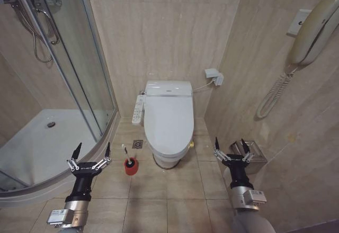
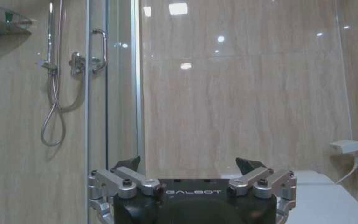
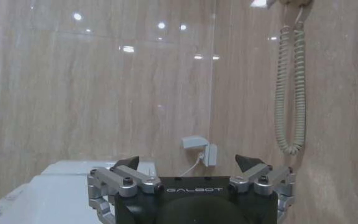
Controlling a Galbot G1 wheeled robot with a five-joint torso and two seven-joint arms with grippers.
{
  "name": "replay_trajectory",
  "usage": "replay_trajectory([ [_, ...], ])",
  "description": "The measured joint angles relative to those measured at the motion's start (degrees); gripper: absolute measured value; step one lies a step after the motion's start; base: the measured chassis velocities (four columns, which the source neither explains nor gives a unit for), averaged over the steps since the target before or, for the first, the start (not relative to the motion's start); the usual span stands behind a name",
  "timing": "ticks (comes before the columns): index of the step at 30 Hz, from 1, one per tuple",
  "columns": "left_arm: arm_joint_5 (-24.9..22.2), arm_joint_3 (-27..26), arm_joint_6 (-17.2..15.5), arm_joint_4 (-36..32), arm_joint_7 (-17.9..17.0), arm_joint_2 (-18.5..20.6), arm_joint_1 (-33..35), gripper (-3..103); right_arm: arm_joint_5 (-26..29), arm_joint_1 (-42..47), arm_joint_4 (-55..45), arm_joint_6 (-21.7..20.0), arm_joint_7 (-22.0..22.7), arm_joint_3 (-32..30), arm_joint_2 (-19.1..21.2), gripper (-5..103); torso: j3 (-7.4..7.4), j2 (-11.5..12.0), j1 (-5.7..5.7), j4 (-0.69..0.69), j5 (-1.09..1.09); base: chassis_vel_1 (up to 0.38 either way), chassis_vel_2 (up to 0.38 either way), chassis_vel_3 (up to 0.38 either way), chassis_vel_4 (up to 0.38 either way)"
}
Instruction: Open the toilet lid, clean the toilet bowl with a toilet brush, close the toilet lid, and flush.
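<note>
Glossy white oval plastic toilet lid (image 1: 168, 119) shut, frame centre. Thin white-handled toilet brush (image 1: 127, 156) in red cup, lower centre-left. Left gripper (image 1: 91, 152) lower left, right gripper (image 1: 231, 145) lower right, fingers of both spread wide, empty.

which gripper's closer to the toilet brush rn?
Left. The left gripper hangs open just beside the toilet brush in its red cup; the right gripper is open to the right of the toilet.

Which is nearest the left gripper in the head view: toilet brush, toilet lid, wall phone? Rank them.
From the open left gripper:
1. toilet brush, on the floor just beside it, left of the toilet.
2. toilet lid, shut, centre.
3. wall phone, high on the right wall.
</note>
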State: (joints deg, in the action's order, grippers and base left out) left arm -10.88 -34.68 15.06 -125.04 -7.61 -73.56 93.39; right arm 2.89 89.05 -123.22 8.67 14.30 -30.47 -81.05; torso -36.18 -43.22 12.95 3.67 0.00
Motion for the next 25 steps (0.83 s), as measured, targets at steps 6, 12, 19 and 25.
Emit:
replay_trajectory([
  [6,0.00,0.00,0.00,0.00,0.00,0.00,0.00,100,0.00,0.00,0.00,0.00,0.00,0.00,0.00,100,-0.01,0.00,0.01,0.00,0.01,0.000,0.000,0.000,0.000],
  [12,0.00,0.00,0.00,0.00,0.00,0.00,-0.01,100,0.00,-0.01,0.00,0.00,0.00,0.00,0.00,100,-0.01,0.00,0.02,0.00,0.00,0.008,-0.030,-0.009,0.024],
  [19,0.00,0.01,0.00,0.00,0.00,0.00,0.00,100,0.00,0.00,0.00,0.00,0.00,-0.01,0.00,100,-0.01,0.00,0.01,0.01,0.01,0.053,-0.216,-0.037,0.237],
  [25,0.00,0.01,0.00,0.00,0.00,-0.01,0.03,100,0.00,0.02,0.00,0.00,0.00,-0.02,0.01,100,0.02,-0.03,-0.05,0.01,0.03,0.068,-0.203,-0.080,0.132],
])
